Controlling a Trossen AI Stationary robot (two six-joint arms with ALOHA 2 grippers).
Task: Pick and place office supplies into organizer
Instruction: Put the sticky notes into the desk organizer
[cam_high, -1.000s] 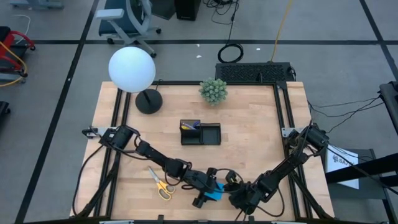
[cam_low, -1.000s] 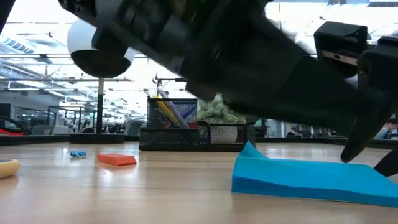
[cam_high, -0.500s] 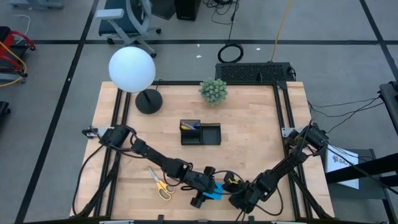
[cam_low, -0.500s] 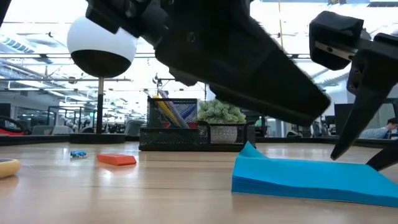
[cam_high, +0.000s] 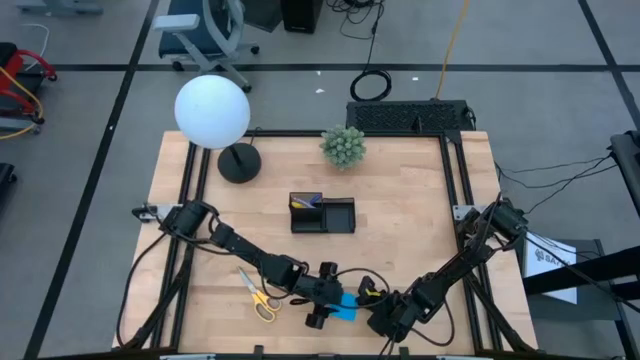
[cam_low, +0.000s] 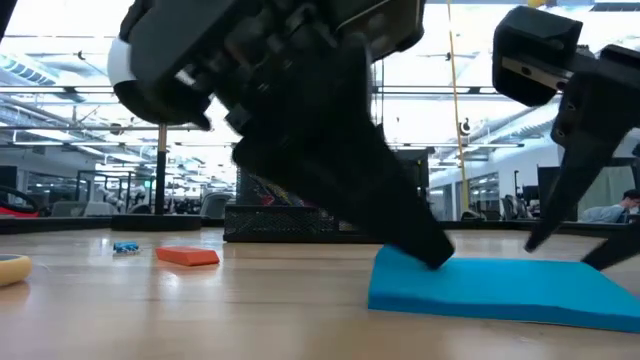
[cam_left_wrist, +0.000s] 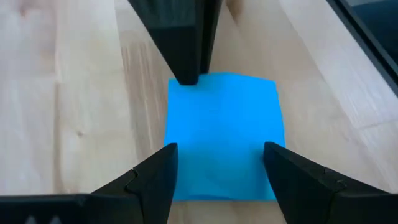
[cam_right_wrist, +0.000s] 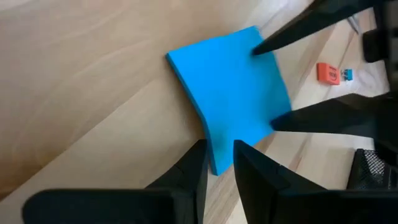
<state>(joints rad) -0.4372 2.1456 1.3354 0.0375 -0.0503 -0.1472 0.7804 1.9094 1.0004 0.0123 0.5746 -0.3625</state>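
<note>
The blue sticky-note pad (cam_left_wrist: 224, 137) lies flat on the table's near edge, well short of the black organizer (cam_high: 322, 214). The left gripper (cam_left_wrist: 217, 165) straddles it with fingers spread, gripping nothing. The right gripper (cam_right_wrist: 217, 163), fingers narrowly parted and empty, is at the pad's right edge. Closing now, I judge, could buckle the sheets or knock the two grippers together.

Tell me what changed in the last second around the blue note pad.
The left hand came down over the blue note pad, open fingers straddling it; the pad's raised corner now lies flat. The right hand stayed at the pad's edge. Scissors and organizer unmoved.
</note>
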